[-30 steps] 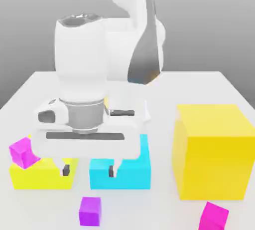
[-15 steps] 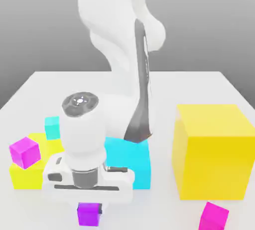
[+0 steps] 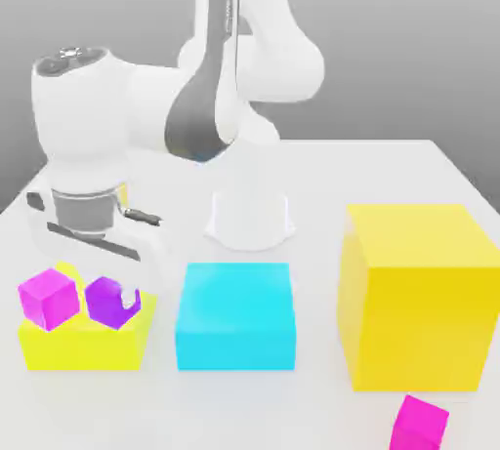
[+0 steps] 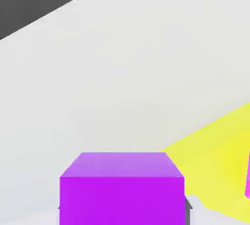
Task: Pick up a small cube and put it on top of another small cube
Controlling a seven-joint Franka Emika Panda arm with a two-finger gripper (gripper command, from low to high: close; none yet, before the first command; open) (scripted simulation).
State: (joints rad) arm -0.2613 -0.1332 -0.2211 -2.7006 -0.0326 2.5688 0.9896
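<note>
My gripper [image 3: 115, 306] is shut on the small violet-purple cube [image 3: 100, 300] and holds it just over the low yellow block [image 3: 83, 346] at the exterior view's left. One dark fingertip [image 3: 128, 300] shows on the cube's right side. In the hand view the violet cube [image 4: 122, 187] sits between the jaws, with the yellow block [image 4: 215, 155] beyond it. A small magenta cube [image 3: 48, 299] rests on the yellow block, close beside the held cube. The other small cube, the cyan one, is hidden.
A big cyan block [image 3: 236, 316] stands in the middle front and a tall yellow block [image 3: 420, 292] at the exterior view's right. Another small magenta cube [image 3: 420, 425] lies at the front right. The arm's white base [image 3: 250, 209] stands behind the cyan block.
The gripper came down on the violet cube at the table's front, shut on it, then lifted it and carried it back and to the exterior view's left, over the low yellow block.
</note>
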